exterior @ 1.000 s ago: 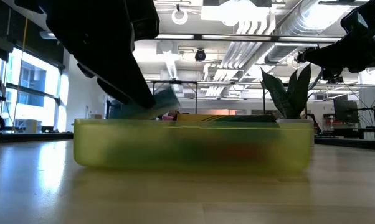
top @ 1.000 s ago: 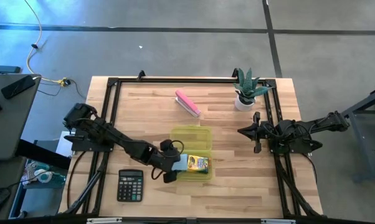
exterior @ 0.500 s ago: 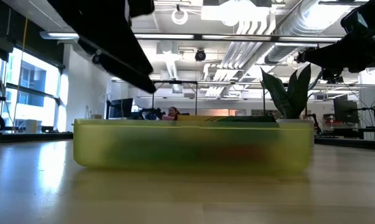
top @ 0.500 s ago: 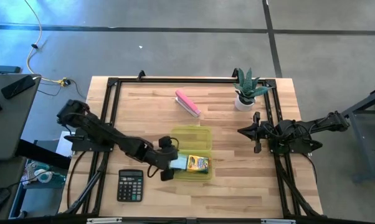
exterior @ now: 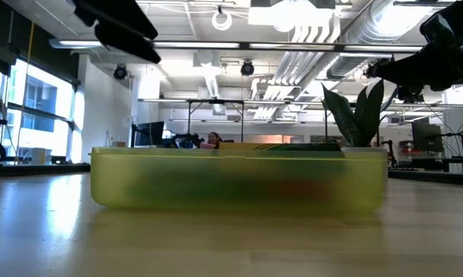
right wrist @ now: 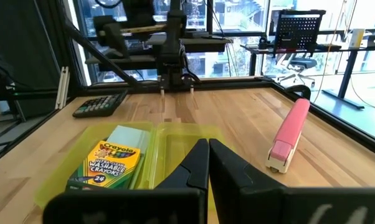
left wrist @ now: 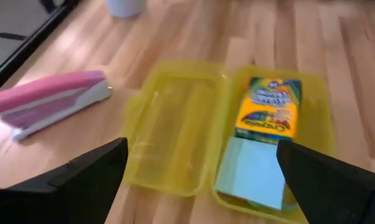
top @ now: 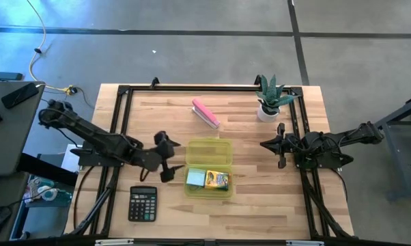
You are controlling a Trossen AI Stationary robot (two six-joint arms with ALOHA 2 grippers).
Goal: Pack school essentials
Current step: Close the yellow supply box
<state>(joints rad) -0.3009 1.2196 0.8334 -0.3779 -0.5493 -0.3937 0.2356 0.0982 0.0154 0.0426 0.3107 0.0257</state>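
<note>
An open yellow-green case lies mid-table, its empty lid (top: 209, 149) toward the far side and its tray (top: 223, 192) toward the near side. In the tray the crayon box (top: 217, 180) (left wrist: 268, 109) (right wrist: 109, 163) lies flat beside the light-blue note pad (top: 195, 178) (left wrist: 250, 177) (right wrist: 126, 134). Pens and scissors do not show. My left gripper (top: 171, 159) (left wrist: 200, 186) hovers open just left of the case, touching nothing. My right gripper (top: 263, 144) (right wrist: 208, 162) waits shut at the table's right side.
A pink stapler (top: 206, 113) (left wrist: 50, 102) lies beyond the lid. A black calculator (top: 143, 203) sits near the front-left corner. A potted plant (top: 270, 99) stands at the far right. A black frame (top: 123, 123) borders the wooden table.
My left gripper has let go of the note pad over the tray's left end, then drawn back toward the table's left edge and risen. The note pad now lies flat in the tray beside the crayon box.
</note>
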